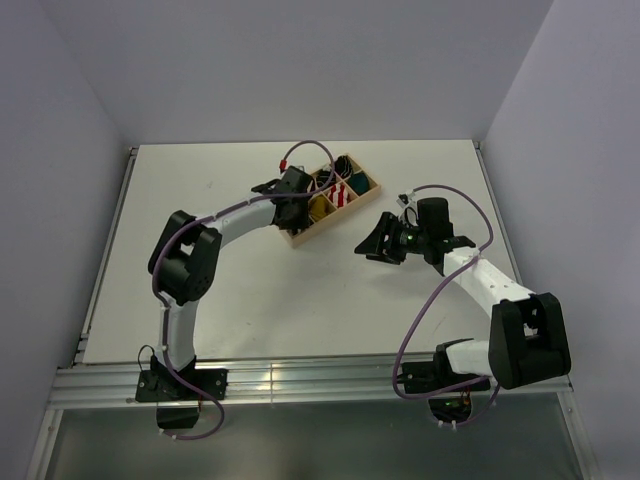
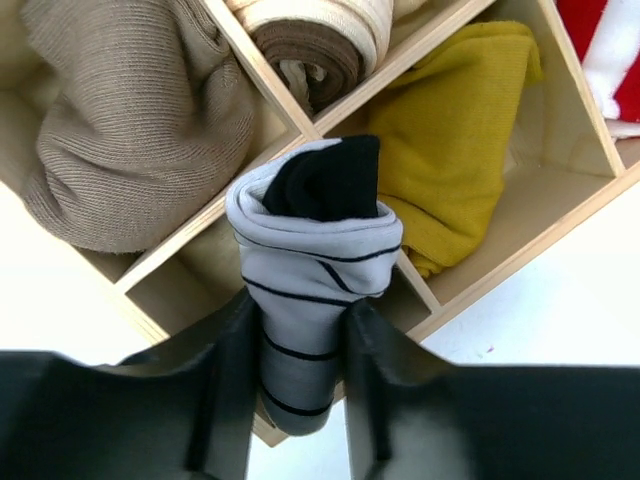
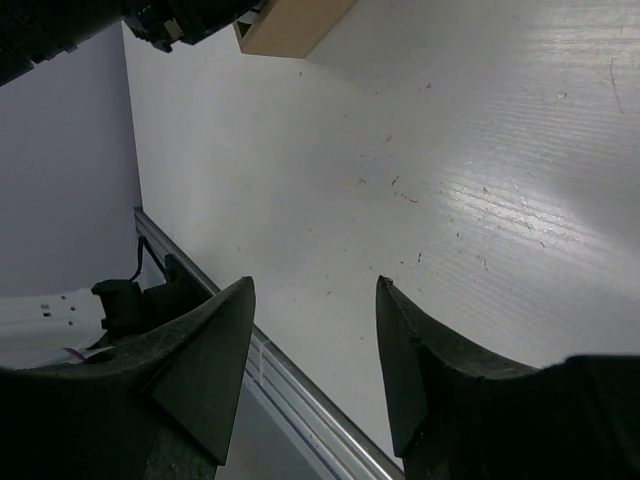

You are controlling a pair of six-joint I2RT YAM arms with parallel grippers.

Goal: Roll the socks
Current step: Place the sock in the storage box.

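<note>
Bright, even light — soft shadows; sheen glare on table [image 3: 540, 190]; close foreground slightly soft.

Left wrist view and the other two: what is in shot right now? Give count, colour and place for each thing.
wooden box: one, pale wood, split into compartments, far middle of the table
striped sock roll: one, white with thin black stripes and a black end, above a near compartment
mustard sock: one, mustard-yellow, in the compartment beside the roll
tan bundle: one, beige, in the compartment on the other side
cream-and-brown roll: one, in a farther compartment
red-and-white bundle: one, in a middle compartment
table: one, white
left gripper: black, fingers against both sides of the striped sock roll
right gripper: black, open, holding nothing, above the table
</note>
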